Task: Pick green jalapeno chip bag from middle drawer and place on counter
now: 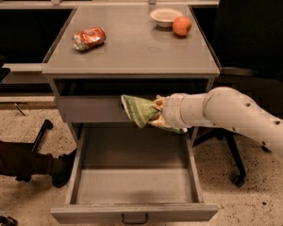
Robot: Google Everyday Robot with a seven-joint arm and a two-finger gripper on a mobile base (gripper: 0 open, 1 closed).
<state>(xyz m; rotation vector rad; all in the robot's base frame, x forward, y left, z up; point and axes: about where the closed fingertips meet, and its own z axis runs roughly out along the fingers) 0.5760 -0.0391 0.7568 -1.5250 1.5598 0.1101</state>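
Observation:
My gripper (155, 114) is shut on the green jalapeno chip bag (137, 109) and holds it in the air in front of the closed top drawer, above the open middle drawer (134, 182). The bag is crinkled green with pale lettering and sticks out to the left of the fingers. The white arm reaches in from the right. The middle drawer is pulled out, with a small black handle (134, 219) on its front. The counter (132, 46) is the flat grey top of the cabinet, above the bag.
On the counter lie a crushed red-and-silver can (88, 37) at the left, a white bowl (165, 17) and an orange (181, 26) at the back right. A dark office chair (254, 79) stands to the right of the cabinet. A dark object (23, 159) lies on the floor at left.

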